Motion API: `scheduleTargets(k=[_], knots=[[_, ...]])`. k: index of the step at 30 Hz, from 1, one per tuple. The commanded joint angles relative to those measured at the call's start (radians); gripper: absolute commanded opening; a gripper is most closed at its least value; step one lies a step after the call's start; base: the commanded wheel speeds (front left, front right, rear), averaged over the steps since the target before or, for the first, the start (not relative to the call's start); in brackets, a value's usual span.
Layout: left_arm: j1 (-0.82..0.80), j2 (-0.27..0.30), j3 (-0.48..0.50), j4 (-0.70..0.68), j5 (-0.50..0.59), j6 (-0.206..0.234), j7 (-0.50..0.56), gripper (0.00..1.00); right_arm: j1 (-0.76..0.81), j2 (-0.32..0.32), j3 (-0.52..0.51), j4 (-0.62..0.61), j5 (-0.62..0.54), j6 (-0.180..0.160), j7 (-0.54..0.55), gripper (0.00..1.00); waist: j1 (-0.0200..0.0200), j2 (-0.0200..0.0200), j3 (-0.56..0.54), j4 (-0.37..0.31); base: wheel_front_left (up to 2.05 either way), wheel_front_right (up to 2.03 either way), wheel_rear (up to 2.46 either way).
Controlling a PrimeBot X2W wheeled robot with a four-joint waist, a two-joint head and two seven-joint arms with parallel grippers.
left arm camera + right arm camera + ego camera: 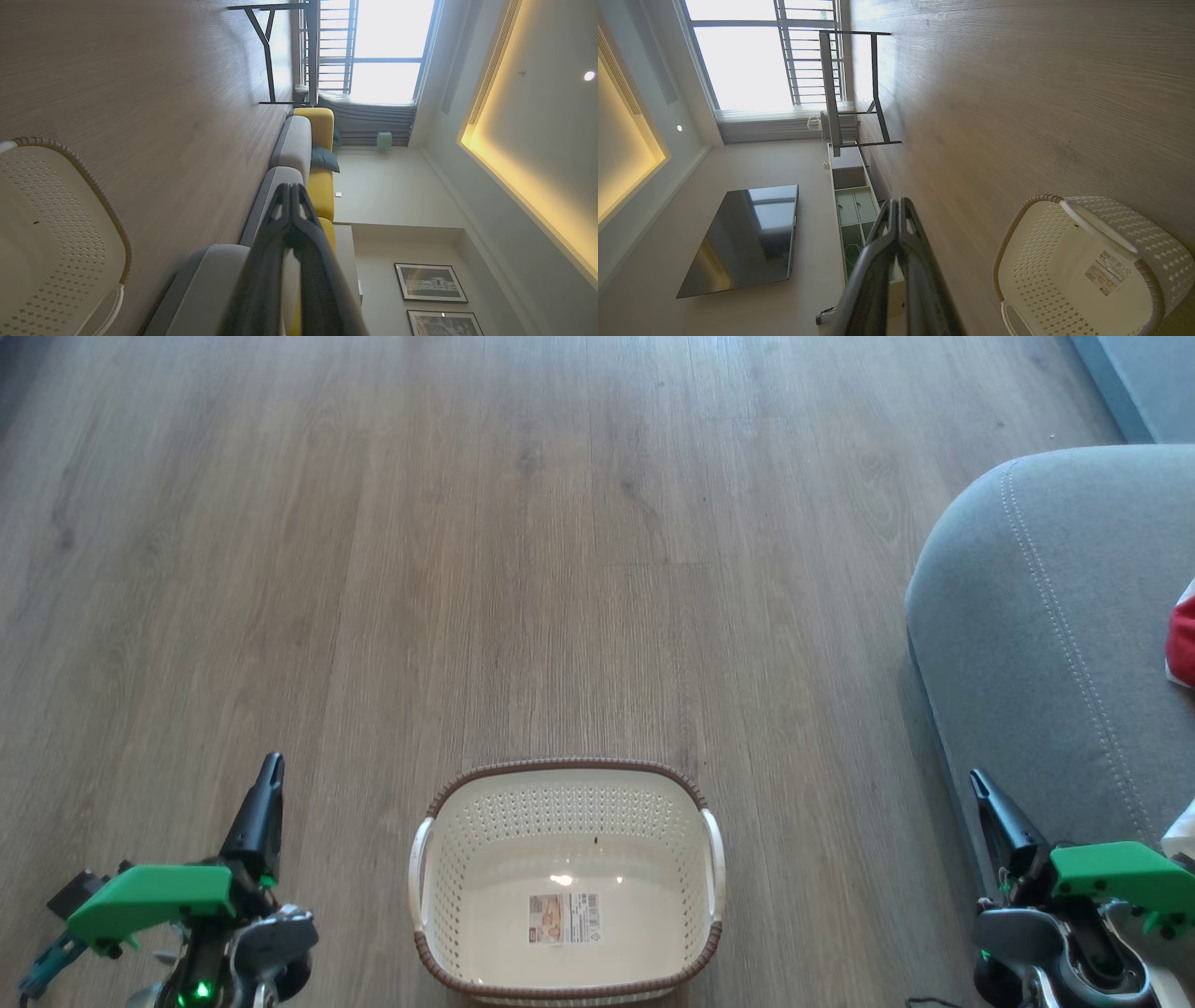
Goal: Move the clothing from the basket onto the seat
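Left of the basket, the left gripper is held well above the wooden floor. Its two dark fingers are pressed together and hold nothing, and the left wrist view shows the tips meeting with no gap. The basket stands upright on the floor between the two arms and is bare inside. The paper label is all that lies on its bottom, so by my reading nothing is left in it to lift out. Right of the basket, the right gripper is likewise closed on nothing, its tips close by the near edge of the seat, though I cannot tell whether they touch it. Further right of the basket, on top of the seat at the edge of the head view, a sliver of the clothing shows, red with a white band and mostly cut off. The task looks done or nearly so. Should the garment need shifting, I judge it light, thin and limp, likely a little slick. It would sag and trail from a single pinch. The best hold would be a raised fold or the thicker trimmed hem, pinched from above and lifted high enough for the hanging part to clear the seat
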Motion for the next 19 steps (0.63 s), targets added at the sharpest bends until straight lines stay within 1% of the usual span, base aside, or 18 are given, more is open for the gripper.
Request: scheduleTargets(k=[1, 19], knots=[[-0.056, 0.007, 0.036, -0.035, -0.004, -0.007, 0.007, 0.00, -0.049, -0.007, 0.016, -0.037, 0.005, 0.007, 0.008, 0.00, 0.0000, 0.0000, 0.000, 0.000, 0.00, 0.00, 0.00], [-0.056, 0.007, 0.036, -0.035, -0.004, -0.007, 0.007, 0.00, -0.049, -0.007, 0.016, -0.037, 0.005, 0.007, 0.008, 0.00, 0.0000, 0.0000, 0.000, 0.000, 0.00, 0.00, 0.00]])
